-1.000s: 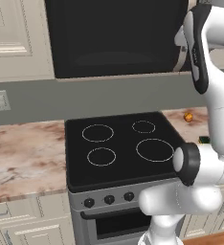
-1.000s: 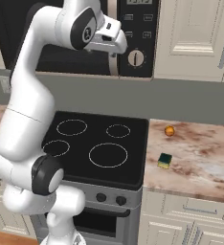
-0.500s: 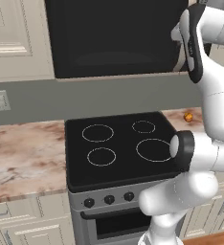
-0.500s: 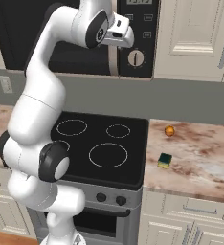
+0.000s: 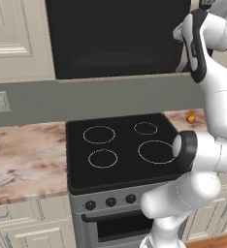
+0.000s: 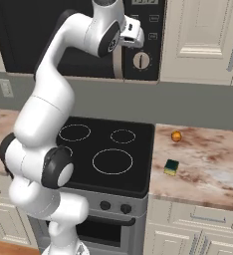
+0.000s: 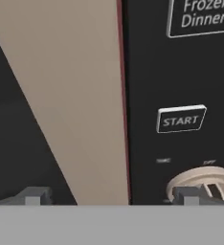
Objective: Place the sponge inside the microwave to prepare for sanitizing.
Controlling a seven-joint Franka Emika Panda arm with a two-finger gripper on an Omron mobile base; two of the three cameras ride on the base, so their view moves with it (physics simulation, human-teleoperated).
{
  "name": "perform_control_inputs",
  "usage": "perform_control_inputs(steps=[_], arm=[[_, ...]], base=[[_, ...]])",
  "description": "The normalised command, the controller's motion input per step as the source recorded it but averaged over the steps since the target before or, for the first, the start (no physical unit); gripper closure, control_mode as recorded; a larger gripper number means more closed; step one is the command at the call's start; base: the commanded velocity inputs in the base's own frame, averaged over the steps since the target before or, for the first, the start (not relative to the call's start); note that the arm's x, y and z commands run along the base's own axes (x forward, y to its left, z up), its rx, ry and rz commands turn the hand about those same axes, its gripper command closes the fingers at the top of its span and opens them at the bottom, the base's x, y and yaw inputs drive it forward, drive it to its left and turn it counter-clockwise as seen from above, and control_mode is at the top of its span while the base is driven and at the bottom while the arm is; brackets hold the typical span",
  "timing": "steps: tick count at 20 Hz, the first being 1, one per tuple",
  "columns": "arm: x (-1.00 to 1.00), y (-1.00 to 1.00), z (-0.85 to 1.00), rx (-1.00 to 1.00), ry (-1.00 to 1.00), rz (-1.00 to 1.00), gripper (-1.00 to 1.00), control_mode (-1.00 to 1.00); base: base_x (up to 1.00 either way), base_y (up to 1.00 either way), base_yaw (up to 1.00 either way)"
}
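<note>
The microwave (image 5: pixel 115 38) hangs above the stove with its dark door shut. In the right base view the sponge (image 6: pixel 172 167), yellow with a green top, lies on the marble counter right of the stove, far below my hand. My gripper (image 6: pixel 132 40) is raised up against the microwave's front, at the beige handle (image 6: pixel 117 63). In the hand view the gripper (image 7: pixel 111 197) is open, and its fingertips (image 7: pixel 33 196) stand wide on either side of the handle (image 7: pixel 71 95). The START button (image 7: pixel 181 119) and the round knob (image 7: pixel 202 179) lie just to the handle's right.
A black stove (image 6: pixel 108 154) with four rings sits under the microwave. A small orange (image 6: pixel 176 136) rests on the counter behind the sponge. Cream cabinets (image 6: pixel 203 40) flank the microwave. My own arm rises in front of the stove.
My hand has shifted a little to the right and closer to the microwave's handle. The jaws have stayed wide. The sponge and the orange have not moved.
</note>
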Motion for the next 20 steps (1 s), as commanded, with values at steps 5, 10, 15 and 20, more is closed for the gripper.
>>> perform_control_inputs(steps=[5, 10, 15, 20], arm=[[0.34, 0.00, 0.00, 0.00, -0.01, 0.00, -1.00, -1.00], [0.25, 0.00, 0.00, 0.00, 0.00, 0.00, -1.00, -1.00], [0.19, 0.00, 0.00, 0.00, 0.00, 0.00, 1.00, -1.00], [0.06, 0.00, 0.00, 0.00, -0.02, 0.00, 1.00, -1.00]], base=[[0.00, 0.00, 0.00], [0.00, 0.00, 0.00], [0.00, 0.00, 0.00], [0.00, 0.00, 0.00]])
